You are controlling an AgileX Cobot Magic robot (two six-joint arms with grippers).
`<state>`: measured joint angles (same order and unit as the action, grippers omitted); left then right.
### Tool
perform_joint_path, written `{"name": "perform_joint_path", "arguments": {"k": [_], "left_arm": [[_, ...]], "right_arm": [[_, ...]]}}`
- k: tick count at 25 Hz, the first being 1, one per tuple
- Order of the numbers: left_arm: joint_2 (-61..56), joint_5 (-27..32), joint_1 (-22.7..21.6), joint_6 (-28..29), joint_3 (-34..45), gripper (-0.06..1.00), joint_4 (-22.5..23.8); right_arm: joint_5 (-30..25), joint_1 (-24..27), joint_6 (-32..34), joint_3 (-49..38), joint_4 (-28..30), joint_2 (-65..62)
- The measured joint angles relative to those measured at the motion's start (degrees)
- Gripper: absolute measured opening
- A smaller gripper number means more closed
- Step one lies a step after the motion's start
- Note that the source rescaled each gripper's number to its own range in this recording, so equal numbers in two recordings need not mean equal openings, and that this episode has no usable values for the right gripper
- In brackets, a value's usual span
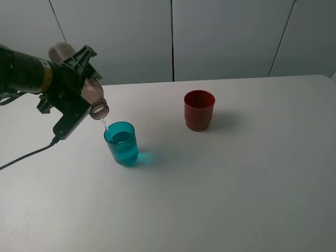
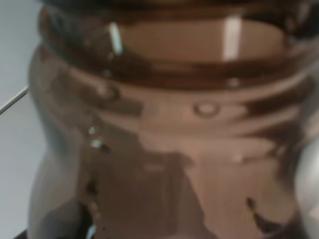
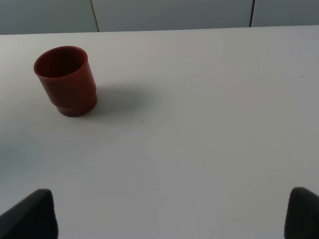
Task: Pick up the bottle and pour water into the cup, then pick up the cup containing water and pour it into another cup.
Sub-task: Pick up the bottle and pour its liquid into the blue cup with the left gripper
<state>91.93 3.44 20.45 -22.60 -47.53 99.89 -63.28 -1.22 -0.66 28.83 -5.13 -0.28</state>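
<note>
So the left gripper is clamped tight round the tall, slim, clear brownish plastic bottle. The left wrist view is mostly ridged brown plastic.

From the high camera, the bottle is tipped over with its long axis running roughly 11 to 5 o'clock, open neck at the 5 end. That neck sits just above the rim of the small translucent teal plastic tumbler, on the tumbler's 10 o'clock side. A thin trickle drops in and there's already water in there, so I'd call this mid-pour, first half of the job.

The opaque red plastic cup with the stepped base stands upright and well apart, at about 2 o'clock from the tumbler. It looks empty in the right wrist view.

The right gripper has its jaws wide apart and holds nothing. It isn't in the high view, so I can't say how far it is from the tumbler.

My guess is the left arm is the nearer one to grab the tumbler, but it has to park the bottle first. There's loads of bare white table toward 3 and 6 o'clock. The far table edge at 12 and the black cable around 8 o'clock are the bits to avoid.
</note>
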Motion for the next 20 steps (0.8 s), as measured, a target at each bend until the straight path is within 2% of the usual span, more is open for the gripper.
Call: {"name": "perform_joint_path", "arguments": {"k": [20], "left_arm": [[0.0, -0.63, 1.57, -1.16, -0.09, 0.01, 0.0]], "right_arm": [[0.0, 0.0, 0.13, 0.0, 0.0, 0.0]]}}
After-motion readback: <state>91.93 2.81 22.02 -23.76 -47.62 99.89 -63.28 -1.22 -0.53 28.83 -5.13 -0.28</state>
